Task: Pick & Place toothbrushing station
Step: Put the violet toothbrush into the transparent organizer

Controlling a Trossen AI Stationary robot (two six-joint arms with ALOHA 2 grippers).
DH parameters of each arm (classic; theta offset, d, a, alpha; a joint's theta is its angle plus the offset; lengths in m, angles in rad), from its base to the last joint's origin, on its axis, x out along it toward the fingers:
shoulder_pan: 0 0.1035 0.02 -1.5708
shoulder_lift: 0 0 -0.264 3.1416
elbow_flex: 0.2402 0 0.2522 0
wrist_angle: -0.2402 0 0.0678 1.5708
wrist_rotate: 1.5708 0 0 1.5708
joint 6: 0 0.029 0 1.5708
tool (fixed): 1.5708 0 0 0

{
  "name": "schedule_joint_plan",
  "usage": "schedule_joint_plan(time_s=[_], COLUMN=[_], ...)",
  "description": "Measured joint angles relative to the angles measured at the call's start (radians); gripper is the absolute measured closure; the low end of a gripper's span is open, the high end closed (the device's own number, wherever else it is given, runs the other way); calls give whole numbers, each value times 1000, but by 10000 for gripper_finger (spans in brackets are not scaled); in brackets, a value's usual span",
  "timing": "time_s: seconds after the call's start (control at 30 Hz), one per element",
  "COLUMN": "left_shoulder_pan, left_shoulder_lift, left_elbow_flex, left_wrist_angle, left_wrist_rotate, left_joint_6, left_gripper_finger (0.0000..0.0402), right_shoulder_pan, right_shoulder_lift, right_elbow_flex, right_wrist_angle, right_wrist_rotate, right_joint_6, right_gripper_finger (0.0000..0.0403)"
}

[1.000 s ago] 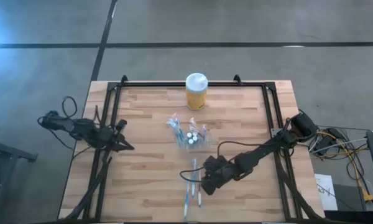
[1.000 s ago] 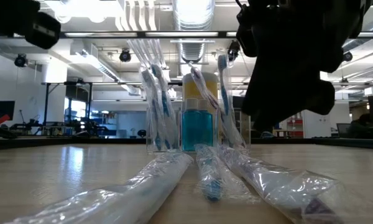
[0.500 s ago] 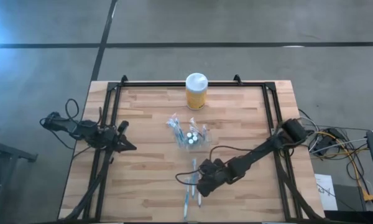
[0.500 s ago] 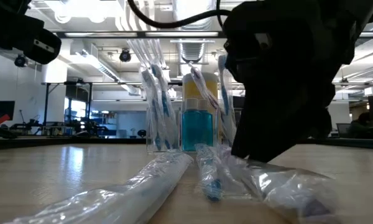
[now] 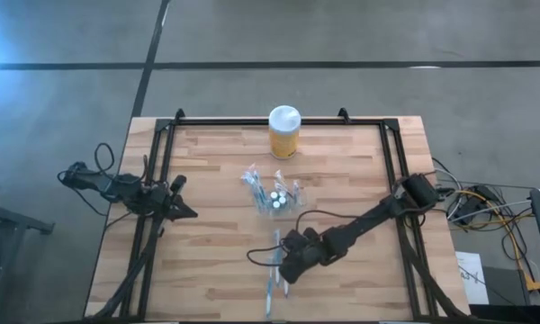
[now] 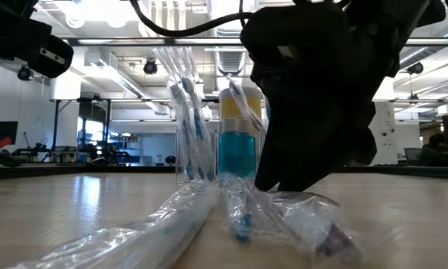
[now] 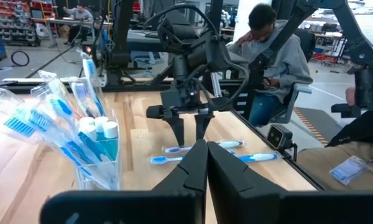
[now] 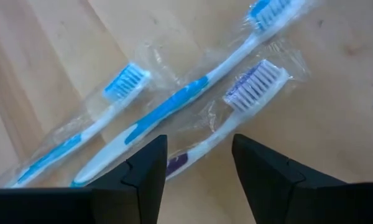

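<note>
The toothbrushing station [image 5: 274,196], a see-through holder with brushes and blue-filled tubes, stands upright mid-table, also in the low view [image 6: 209,142]. Three toothbrushes in clear wrappers lie near the front edge: one with purple bristles [image 8: 252,87] and two blue ones [image 8: 168,109]. My right gripper [image 8: 199,142] is open and low over them, its fingers on either side of the purple brush's handle. My left gripper [image 7: 206,144] is shut and holds nothing. It stays at the table's left side [image 5: 187,213], pointing level. My right gripper comes slanting down from the table's right, its open fingers lying across the purple brush's handle [image 8: 196,149]. In the low view a fingertip [image 6: 272,179] is down in that brush's crumpled wrapper [image 6: 313,217]. The brush lies flat on the table.
A yellow jar with a white lid [image 5: 284,133] stands at the far edge behind the station. Black frame rails [image 5: 162,180] run along the table's left, right and far sides. In the left wrist view a person [image 7: 273,56] sits beyond the table.
My right gripper has moved down and toward the table's left, onto the wrapped toothbrushes, staying open. In the low view the wrappers under it have bunched and shifted a little to the left.
</note>
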Motion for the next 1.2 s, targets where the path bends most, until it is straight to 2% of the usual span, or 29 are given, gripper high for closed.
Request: schedule_joint_plan(time_s=[0.17,0.3,0.73,0.93,1.2], left_shoulder_pan=[0,0,0,0,0], left_shoulder_lift=[0,0,0,0,6], left_elbow_flex=[0,0,0,0,0], left_wrist_angle=[0,-1,-18,-17,-25], left_wrist_rotate=[0,0,-1,-4,-5], left_joint_6=[0,-1,-12,-11,-12], left_gripper_finger=[388,395,391,396,388], right_shoulder_pan=[-18,-24,-27,-26,9], right_shoulder_lift=[14,24,-3,-72,-239], right_elbow_flex=[-10,-8,-7,-17,-16], right_wrist_angle=[6,-17,-151,-236,-263], right_wrist_rotate=[2,-2,-21,-14,125], right_joint_6=[-7,-32,-123,-175,-262], right_gripper_finger=[224,241,385,389,396])
